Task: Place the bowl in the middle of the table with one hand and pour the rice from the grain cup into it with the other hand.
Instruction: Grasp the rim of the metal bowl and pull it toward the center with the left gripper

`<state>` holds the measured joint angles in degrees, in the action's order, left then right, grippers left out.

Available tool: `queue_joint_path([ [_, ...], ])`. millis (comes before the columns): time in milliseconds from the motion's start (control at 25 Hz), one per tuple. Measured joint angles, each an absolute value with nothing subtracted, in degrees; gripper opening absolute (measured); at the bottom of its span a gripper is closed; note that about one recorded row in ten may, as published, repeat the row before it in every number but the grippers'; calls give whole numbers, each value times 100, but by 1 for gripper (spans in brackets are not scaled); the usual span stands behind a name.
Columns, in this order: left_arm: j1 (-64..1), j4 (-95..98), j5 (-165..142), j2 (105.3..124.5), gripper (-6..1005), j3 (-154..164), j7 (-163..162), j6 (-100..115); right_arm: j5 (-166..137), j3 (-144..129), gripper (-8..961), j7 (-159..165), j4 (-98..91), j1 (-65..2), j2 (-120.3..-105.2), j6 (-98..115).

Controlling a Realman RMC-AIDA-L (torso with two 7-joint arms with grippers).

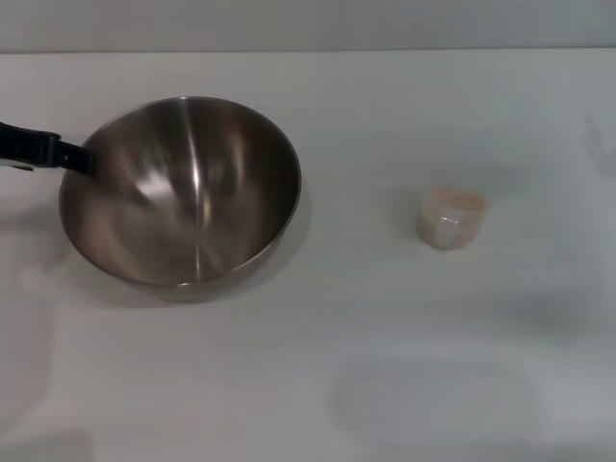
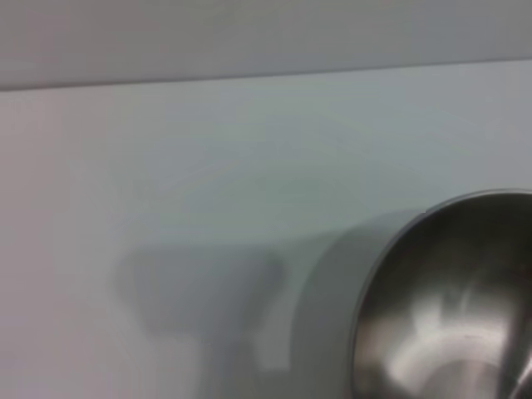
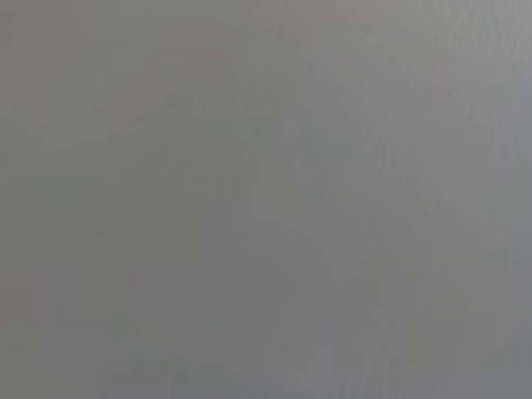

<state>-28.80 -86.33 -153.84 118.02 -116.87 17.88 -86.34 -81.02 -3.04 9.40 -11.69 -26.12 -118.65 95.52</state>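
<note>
left gripper at 9 o'clock, we see it clamped on the steel bowl rim | bowl tilted, left of table centre | grain cup of rice upright at 3 o'clock, well apart | right gripper out of sight

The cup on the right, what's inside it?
The cup holds pale rice, visible at its rim; how deep it goes cannot be seen through the frosted wall. The bowl is empty.
</note>
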Motion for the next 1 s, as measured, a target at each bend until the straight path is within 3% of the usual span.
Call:
queue_joint_path([
  [520,-3158,-7615,-15450,11803,763,-11480,1790,-8077,-8104,-337,534,940,-1169,-2541,-11875,9587],
  [720,-3300,-7267,-15449,11785,562,-11630,1865,-8043,-8103,-341,534,940,-1169,-2530,-11882,9625],
  [1000,-3339,-7259,-15418,11785,399,-11637,1886,-8045,-8104,-343,534,940,-1169,-2528,-11882,9633],
])
